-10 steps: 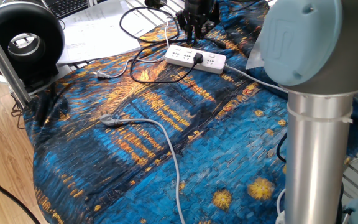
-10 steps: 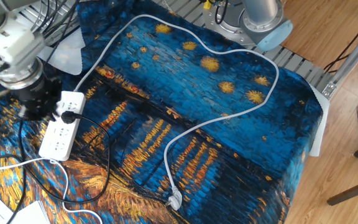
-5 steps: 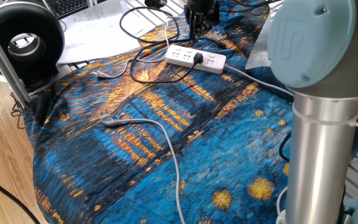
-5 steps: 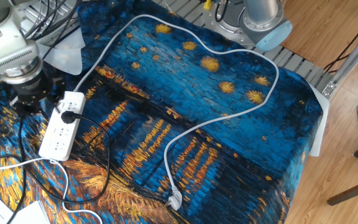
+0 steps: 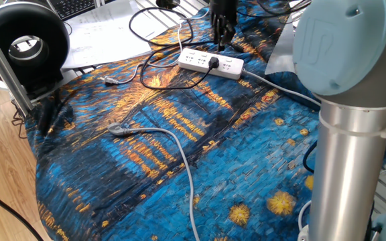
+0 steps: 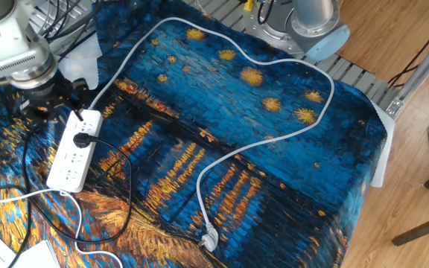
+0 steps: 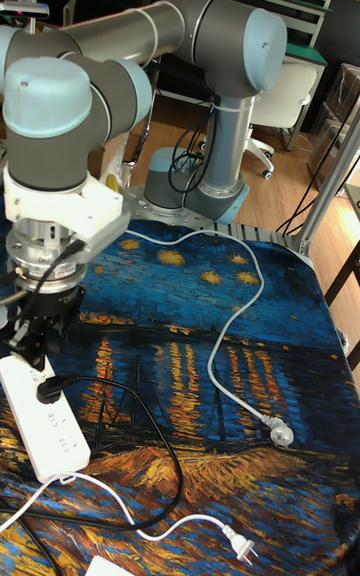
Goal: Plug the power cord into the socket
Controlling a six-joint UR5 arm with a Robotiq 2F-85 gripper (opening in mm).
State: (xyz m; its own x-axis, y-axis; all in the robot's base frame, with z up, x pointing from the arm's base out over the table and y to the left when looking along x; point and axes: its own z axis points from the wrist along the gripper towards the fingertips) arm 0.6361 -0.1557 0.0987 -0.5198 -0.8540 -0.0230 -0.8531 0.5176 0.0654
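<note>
The socket, a long white power strip [image 5: 200, 60] [image 6: 68, 164] [image 7: 52, 428], lies on the blue painted cloth. The power cord's chunky black plug [image 5: 213, 63] [image 6: 81, 138] [image 7: 47, 392] sits in an outlet near one end of the strip. Its thin black cable [image 6: 125, 201] [image 7: 160, 436] loops away over the cloth. My gripper [image 5: 223, 40] [image 6: 52, 112] [image 7: 35, 354] hangs just above that end of the strip. It is open, holds nothing and is clear of the plug.
A grey-white cable with a silvery tip [image 5: 117, 129] [image 6: 209, 240] [image 7: 278, 429] crosses the cloth. The strip's thick white cord [image 5: 273, 84] [image 6: 162, 22] runs off toward the arm's base. A black fan [image 5: 25, 43] and papers [image 5: 106, 33] sit past the cloth's edge.
The gripper has drifted toward the power strip's cord end. The plug has stayed seated in the outlet.
</note>
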